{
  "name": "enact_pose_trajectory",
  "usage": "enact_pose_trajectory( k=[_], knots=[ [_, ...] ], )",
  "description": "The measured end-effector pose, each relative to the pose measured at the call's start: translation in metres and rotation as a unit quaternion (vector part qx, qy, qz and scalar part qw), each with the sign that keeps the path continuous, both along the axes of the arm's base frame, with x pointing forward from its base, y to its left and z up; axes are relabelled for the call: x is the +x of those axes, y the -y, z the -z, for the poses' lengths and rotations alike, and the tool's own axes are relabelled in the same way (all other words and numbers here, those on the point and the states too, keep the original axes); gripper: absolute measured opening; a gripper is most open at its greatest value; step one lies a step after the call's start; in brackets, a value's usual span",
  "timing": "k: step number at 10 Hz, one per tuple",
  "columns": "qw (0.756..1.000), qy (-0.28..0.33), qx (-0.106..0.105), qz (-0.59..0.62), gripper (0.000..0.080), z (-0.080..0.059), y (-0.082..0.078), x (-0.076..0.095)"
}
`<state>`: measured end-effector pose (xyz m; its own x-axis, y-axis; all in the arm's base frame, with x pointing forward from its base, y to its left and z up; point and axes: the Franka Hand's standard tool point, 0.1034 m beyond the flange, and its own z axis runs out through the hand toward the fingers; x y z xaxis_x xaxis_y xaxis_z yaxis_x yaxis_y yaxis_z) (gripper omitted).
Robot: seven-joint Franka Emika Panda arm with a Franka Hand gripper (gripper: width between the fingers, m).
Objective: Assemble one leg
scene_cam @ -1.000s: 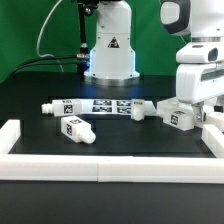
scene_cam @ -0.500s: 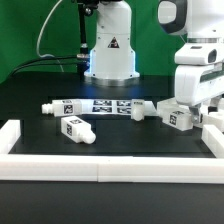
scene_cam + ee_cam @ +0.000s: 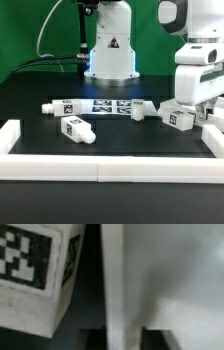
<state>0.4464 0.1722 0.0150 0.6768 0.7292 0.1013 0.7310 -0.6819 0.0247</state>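
Note:
Several white legs with code tags lie on the black table: one (image 3: 76,128) at the exterior view's left front, one (image 3: 140,110) in the middle, one (image 3: 181,116) at the right beside my gripper (image 3: 207,110). In the wrist view my gripper (image 3: 125,332) has its two dark fingers (image 3: 96,339) closing around the thin edge of a flat white panel (image 3: 170,286). A tagged white part (image 3: 30,269), likely the right-hand leg, lies close beside the panel. In the exterior view the panel is mostly hidden behind my hand.
The marker board (image 3: 100,105) lies flat in the middle behind the legs. A small white part (image 3: 48,107) lies at its left end. A low white wall (image 3: 100,165) runs along the front, with side walls at the left (image 3: 10,132) and right (image 3: 214,138). The arm's base (image 3: 108,50) stands at the back.

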Motion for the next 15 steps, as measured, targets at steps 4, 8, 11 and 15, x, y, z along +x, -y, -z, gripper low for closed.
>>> enact_pose_trajectory(
  k=[4, 8, 11, 15],
  knots=[
    [1.0, -0.014, -0.008, 0.014, 0.0053, -0.013, 0.015, -0.001],
    [0.998, -0.037, -0.033, 0.044, 0.0054, -0.089, 0.051, 0.007],
    [0.989, -0.051, -0.034, 0.137, 0.0054, -0.111, 0.102, 0.023],
    [0.991, -0.046, -0.027, 0.123, 0.0054, -0.104, 0.127, 0.039]
  ],
)
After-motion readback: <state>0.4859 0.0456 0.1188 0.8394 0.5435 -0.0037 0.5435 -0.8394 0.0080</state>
